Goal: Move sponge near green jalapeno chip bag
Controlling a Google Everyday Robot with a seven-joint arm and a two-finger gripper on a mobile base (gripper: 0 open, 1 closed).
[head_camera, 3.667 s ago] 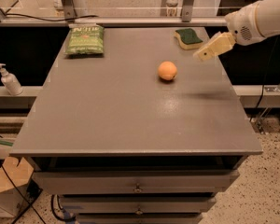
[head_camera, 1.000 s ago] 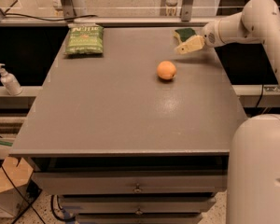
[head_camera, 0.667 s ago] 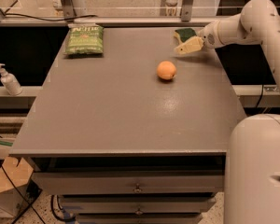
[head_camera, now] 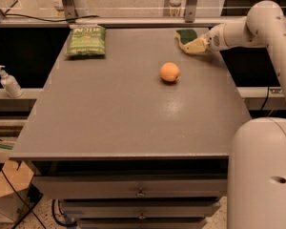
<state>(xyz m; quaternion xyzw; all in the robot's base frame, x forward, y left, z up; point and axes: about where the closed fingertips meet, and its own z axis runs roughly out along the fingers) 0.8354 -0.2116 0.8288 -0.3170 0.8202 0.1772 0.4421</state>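
the green chip bag [head_camera: 86,41] lies flat at the back left of the gray bench [head_camera: 124,113]. it has white letters at its top and a small orange mark, but the words are too blurry to read. the sponge [head_camera: 185,34] sits at the back right of the bench, well apart from the bag. a round orange [head_camera: 169,72] rests between them, nearer the sponge. the white arm [head_camera: 257,25] bends at the top right and reaches left, low over the bench. its tan tool [head_camera: 190,46] is right up against the front of the sponge. i cannot tell how far open the tool is, or if it has hold of the sponge. a soap bottle [head_camera: 9,82] stands on a ledge off to the left.
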